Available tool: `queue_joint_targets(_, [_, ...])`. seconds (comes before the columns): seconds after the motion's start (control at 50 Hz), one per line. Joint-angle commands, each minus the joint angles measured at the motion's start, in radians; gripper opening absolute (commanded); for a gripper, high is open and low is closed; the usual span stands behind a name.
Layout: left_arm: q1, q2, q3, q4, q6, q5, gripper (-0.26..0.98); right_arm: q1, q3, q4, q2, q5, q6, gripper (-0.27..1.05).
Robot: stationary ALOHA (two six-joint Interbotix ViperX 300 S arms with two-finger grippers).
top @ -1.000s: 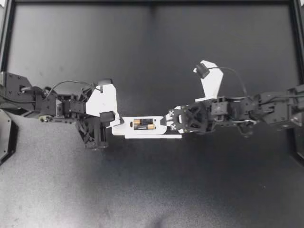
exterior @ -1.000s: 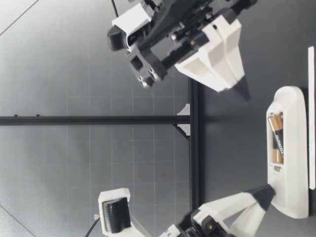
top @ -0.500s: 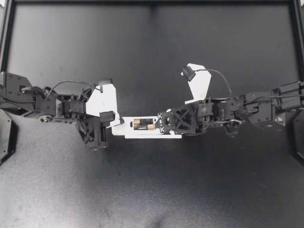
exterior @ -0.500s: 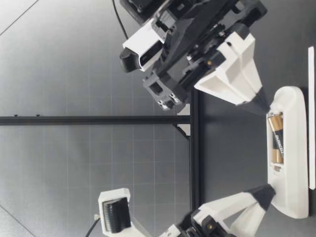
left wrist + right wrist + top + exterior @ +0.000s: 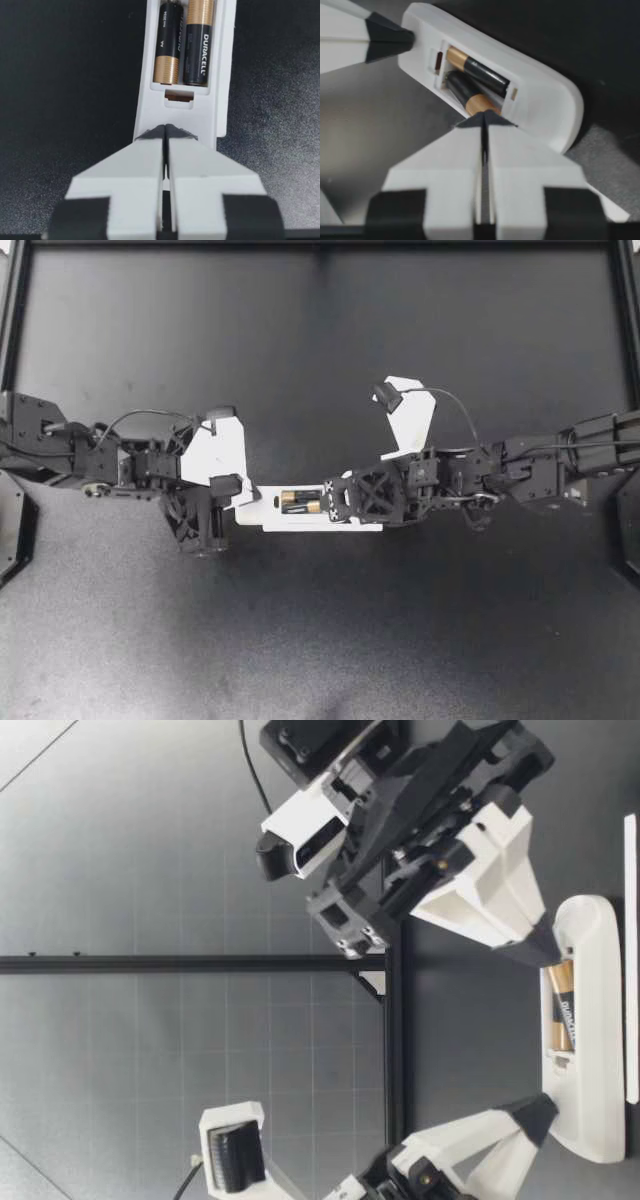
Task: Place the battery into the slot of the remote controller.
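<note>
A white remote controller [image 5: 290, 519] lies on the black table with its slot open. Two batteries [image 5: 301, 502] rest in the slot side by side. My left gripper [image 5: 247, 501] is shut, and its tips press on the remote's end just behind the slot, as the left wrist view shows with the gripper [image 5: 166, 130] on the remote [image 5: 145, 100]. My right gripper [image 5: 330, 502] is shut too. In the right wrist view its tips [image 5: 484, 116] touch the gold end of the nearer battery [image 5: 470, 97]. In the low view the right gripper [image 5: 548, 948] meets the battery [image 5: 562, 1010] from above.
A thin white cover strip [image 5: 630, 960] lies flat beside the remote, on the side nearer to the low camera. A black frame rail [image 5: 320, 245] borders the table's far edge. Dark matting [image 5: 320, 640] stretches toward the near edge.
My right arm has moved left toward the remote and come down, bringing its shut tips onto the battery's end. The left arm and the remote have stayed put.
</note>
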Motion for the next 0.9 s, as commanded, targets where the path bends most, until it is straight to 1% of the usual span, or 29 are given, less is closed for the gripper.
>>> queue_joint_targets(0.0, [-0.003,-0.003,0.002,-0.002,-0.002,0.008,-0.16,0.003,-0.026,-0.003,-0.005,0.003,-0.002,-0.14])
queue_joint_targets(0.14, [-0.003,-0.003,0.003,-0.002,-0.002,0.009,-0.16,0.003,-0.043,-0.008,0.008,0.023,-0.006,-0.14])
queue_joint_targets(0.26, [-0.003,-0.003,0.003,-0.002,-0.002,0.009,-0.16,0.002,-0.055,-0.037,0.014,0.040,-0.006,-0.14])
queue_joint_targets(0.4, [-0.003,-0.003,0.003,-0.002,-0.002,0.009,-0.16,0.002,-0.052,-0.067,-0.011,0.104,-0.006,-0.14])
queue_joint_targets(0.6, [-0.003,-0.006,-0.008,-0.002,-0.002,0.005,-0.16,0.002,-0.041,-0.146,-0.074,0.184,-0.008,-0.14])
queue_joint_targets(0.72, [-0.003,-0.026,-0.026,-0.002,-0.002,-0.014,-0.16,0.000,-0.035,-0.236,-0.127,0.207,-0.009,-0.14])
queue_joint_targets(0.88, [-0.014,-0.044,-0.061,-0.002,0.002,-0.054,-0.16,0.000,-0.031,-0.468,-0.207,0.273,-0.009,-0.14])
